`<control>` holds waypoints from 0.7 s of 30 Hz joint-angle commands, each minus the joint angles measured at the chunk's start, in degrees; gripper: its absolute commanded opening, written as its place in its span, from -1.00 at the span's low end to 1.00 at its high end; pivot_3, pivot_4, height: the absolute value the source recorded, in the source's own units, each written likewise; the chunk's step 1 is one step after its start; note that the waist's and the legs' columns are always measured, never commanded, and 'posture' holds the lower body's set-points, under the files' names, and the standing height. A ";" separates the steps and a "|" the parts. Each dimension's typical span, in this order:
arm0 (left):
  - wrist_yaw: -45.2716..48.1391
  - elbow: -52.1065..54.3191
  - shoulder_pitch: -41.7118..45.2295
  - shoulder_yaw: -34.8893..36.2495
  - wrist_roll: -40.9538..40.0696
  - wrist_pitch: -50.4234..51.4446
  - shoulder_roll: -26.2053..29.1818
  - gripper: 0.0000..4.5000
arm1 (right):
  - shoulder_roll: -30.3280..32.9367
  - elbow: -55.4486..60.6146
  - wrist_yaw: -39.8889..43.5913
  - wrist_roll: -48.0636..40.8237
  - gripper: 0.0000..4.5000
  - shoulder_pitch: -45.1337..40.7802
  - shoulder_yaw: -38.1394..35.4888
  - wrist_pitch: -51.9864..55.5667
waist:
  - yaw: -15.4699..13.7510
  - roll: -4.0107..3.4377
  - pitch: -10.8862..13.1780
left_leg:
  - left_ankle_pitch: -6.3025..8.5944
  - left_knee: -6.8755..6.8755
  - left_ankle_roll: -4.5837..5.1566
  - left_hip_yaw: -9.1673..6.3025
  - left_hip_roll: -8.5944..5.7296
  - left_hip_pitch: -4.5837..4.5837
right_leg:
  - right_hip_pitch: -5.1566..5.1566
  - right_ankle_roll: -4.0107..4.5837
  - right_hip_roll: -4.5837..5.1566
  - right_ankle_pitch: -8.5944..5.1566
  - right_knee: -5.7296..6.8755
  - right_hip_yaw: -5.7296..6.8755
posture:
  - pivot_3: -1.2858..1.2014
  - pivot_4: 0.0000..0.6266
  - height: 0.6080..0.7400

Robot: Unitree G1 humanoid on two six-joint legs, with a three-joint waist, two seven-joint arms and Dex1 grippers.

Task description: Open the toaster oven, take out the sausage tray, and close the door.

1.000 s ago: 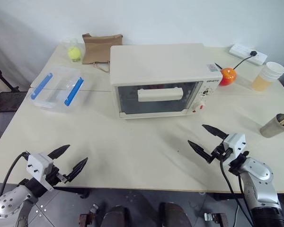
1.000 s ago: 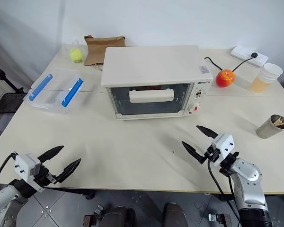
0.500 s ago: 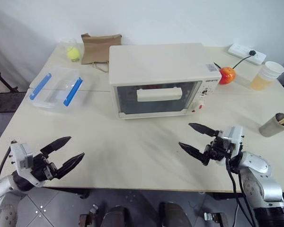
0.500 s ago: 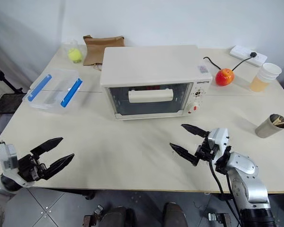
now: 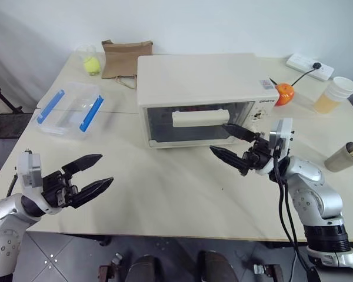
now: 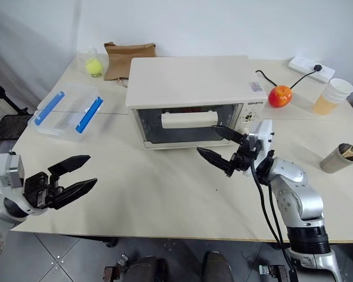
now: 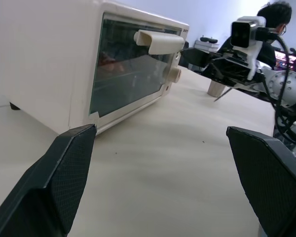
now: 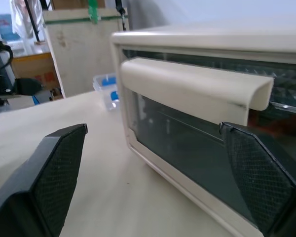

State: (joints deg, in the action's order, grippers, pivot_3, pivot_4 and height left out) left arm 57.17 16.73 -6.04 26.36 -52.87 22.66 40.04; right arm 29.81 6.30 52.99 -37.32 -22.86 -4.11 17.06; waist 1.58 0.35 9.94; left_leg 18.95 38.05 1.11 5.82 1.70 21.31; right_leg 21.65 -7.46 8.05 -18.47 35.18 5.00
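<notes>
Toaster oven (image 5: 203, 97) sits mid-counter (image 5: 165, 188), door (image 5: 197, 122) shut, bar handle (image 5: 200, 117) untouched; tray inside can't be made out through the glass. Right gripper (image 5: 226, 143) spread wide and empty, just in front of the door's right end below the handle, not touching. Left gripper (image 5: 94, 174) also spread, empty, over the counter's near left edge, well apart from the oven; clear box with blue clips (image 5: 69, 110) to the oven's left, red-orange fruit (image 5: 283, 94) at its right.

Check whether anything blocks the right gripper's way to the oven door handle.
Nothing visible does. The right gripper hangs open just in front of the door, right of its handle, with only bare table below. The left gripper is far off to the side.
</notes>
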 commanded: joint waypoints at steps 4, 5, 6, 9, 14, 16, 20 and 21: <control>-0.25 1.19 0.59 -0.23 1.09 -0.51 -1.11 1.00 | -0.27 -3.96 1.70 2.22 1.00 -4.18 -0.99 -1.97 | 0.04 0.00 0.01 | 0.00 0.02 0.00 0.06 0.05 0.00 | 0.00 0.00 -0.03 0.00 -0.01 0.04 | 0.03 -0.52 1.00; -0.31 1.27 0.64 -0.30 1.26 -0.54 -1.27 1.00 | -0.07 -4.21 2.19 2.10 1.00 -4.40 -0.86 -1.33 | 0.03 0.00 0.01 | 0.00 0.02 0.00 0.06 0.06 0.00 | 0.01 0.00 -0.04 0.00 -0.01 0.04 | 0.03 -0.52 1.00; -0.35 1.32 0.70 -0.32 1.40 -0.53 -1.42 1.00 | 0.21 -4.31 2.95 1.92 1.00 -4.43 -0.71 -0.74 | 0.02 0.00 0.01 | 0.00 0.02 0.00 0.05 0.07 0.00 | 0.02 0.00 -0.04 0.00 0.00 0.05 | 0.03 -0.52 1.00; -0.58 1.53 0.88 -0.28 1.67 -0.57 -1.87 1.00 | 0.03 -4.59 4.28 1.75 1.00 -4.38 -1.37 -1.42 | 0.01 0.00 0.01 | 0.00 0.01 0.00 0.05 0.06 0.00 | 0.02 0.00 -0.03 0.00 0.00 0.06 | 0.03 -0.52 1.00; -0.99 1.38 1.26 -0.33 1.92 -0.67 -2.43 1.00 | 0.16 -2.13 9.47 0.58 1.00 -2.87 -1.48 -3.42 | -0.01 0.00 0.01 | 0.01 0.01 0.01 0.05 0.06 0.00 | 0.02 0.00 -0.02 0.00 0.00 0.07 | 0.03 -0.52 1.00; -1.08 1.16 1.48 -0.45 2.14 -0.83 -2.61 1.00 | 0.83 -0.83 11.23 0.61 1.00 -1.70 -1.26 -3.54 | -0.01 0.00 0.01 | 0.01 0.01 0.01 0.05 0.06 0.00 | 0.02 -0.01 -0.02 0.00 0.00 0.07 | 0.03 -0.52 1.00; -2.13 -0.24 3.74 -0.68 2.62 -1.25 -3.35 1.00 | 2.87 0.60 15.51 3.56 1.00 1.16 -0.25 -7.46 | -0.05 0.00 0.01 | 0.02 -0.01 0.00 0.04 0.06 0.01 | 0.02 -0.01 -0.03 0.00 -0.02 0.10 | 0.03 -0.52 1.00; -2.41 -0.83 4.83 -0.84 2.78 -1.30 -3.57 1.00 | 3.34 0.20 16.62 5.33 1.00 1.74 0.13 -9.99 | -0.06 0.01 0.01 | 0.01 -0.01 0.00 0.04 0.06 0.01 | 0.02 -0.01 -0.03 0.00 -0.02 0.11 | 0.03 -0.52 1.00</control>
State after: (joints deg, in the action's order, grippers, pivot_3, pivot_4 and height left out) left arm 55.27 16.09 -2.28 25.09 -50.25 22.41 36.52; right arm 32.17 3.95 67.07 -33.06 -21.09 -4.48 11.06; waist 1.53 0.36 9.95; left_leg 18.96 38.05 1.11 5.87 1.76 21.32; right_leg 21.67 -7.47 8.01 -18.47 35.15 5.11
